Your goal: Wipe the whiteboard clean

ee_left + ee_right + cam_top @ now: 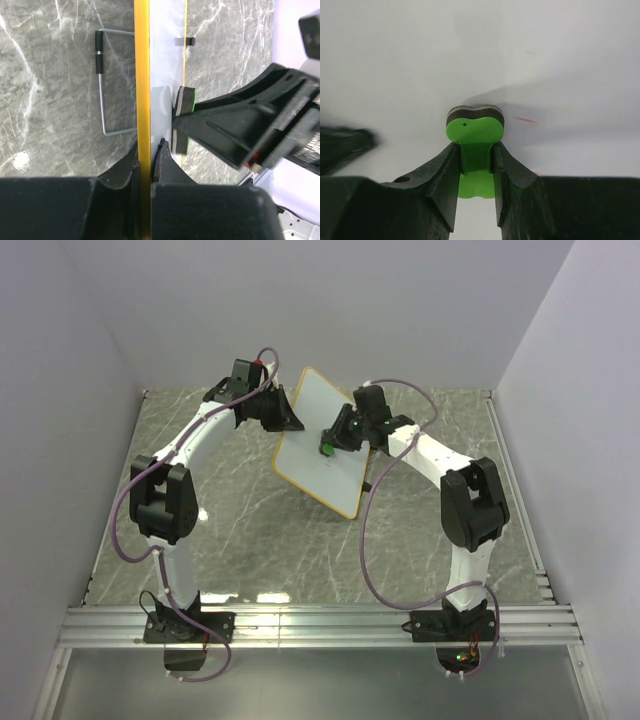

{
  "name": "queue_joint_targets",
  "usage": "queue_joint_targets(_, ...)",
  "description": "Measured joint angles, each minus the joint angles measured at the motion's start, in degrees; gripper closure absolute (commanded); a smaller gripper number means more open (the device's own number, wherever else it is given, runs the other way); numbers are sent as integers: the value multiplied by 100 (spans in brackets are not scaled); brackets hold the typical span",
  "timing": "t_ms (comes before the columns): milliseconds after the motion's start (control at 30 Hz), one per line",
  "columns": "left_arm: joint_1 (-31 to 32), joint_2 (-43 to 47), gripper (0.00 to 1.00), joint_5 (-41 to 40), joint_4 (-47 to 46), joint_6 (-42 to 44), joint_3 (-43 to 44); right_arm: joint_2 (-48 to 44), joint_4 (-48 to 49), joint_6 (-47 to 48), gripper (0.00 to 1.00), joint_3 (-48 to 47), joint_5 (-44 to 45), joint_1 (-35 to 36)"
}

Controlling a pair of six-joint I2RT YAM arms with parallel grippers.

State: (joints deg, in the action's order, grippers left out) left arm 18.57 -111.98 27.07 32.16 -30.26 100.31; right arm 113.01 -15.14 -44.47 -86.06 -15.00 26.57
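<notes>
- A grey, marble-veined tabletop (250, 530) sits boxed in by pale walls (80, 360); both arms reach in toward its far middle.
- The whiteboard (303, 458) is off the tabletop and tilted, between the two arms. Its orange-yellow frame is edge-on in the left wrist view.
- The left end effector (149, 152) is clamped on that frame edge, one finger on each face, and steadies the board.
- A bent wire stand (102, 90) with black sleeves juts from the board's back.
- The right end effector (475, 155) is closed tight on the green eraser (475, 131), whose dark felt side is pressed to the white face.
- Faint red marks (525, 120) lie just right of the eraser, with a fainter fleck higher up.
- Judgement: the wiping is underway, with some ink left.
- To do the step well:
  - Sweep the felt flat across the red traces.
  - Press lightly, since the board is held along one edge only and could pivot or slip.
  - Run the strokes toward the clamped side so the left grip takes the push.
- No container appears in any view.
</notes>
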Motion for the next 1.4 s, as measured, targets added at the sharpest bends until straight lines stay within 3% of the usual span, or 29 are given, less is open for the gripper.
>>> queue_joint_targets(300, 33, 13, 100, 68, -66, -46, 26, -131, -1257, 232, 100, 898, 1694, -199)
queue_joint_targets(433, 195, 94, 100, -15, -125, -50, 94, -66, -1449, 221, 100, 824, 1912, -214)
queue_joint_targets(733, 293, 153, 100, -138, -129, -35, 118, -44, -2236, 267, 100, 195, 2041, -63)
queue_joint_targets(967, 343, 170, 100, 72, -116, 332, 129, -72, -3600, 179, 100, -256, 1305, 448)
queue_joint_targets(1400, 348, 192, 100, 240, -33, 579, 136, 17, -4229, -267, 100, -997, 962, 667)
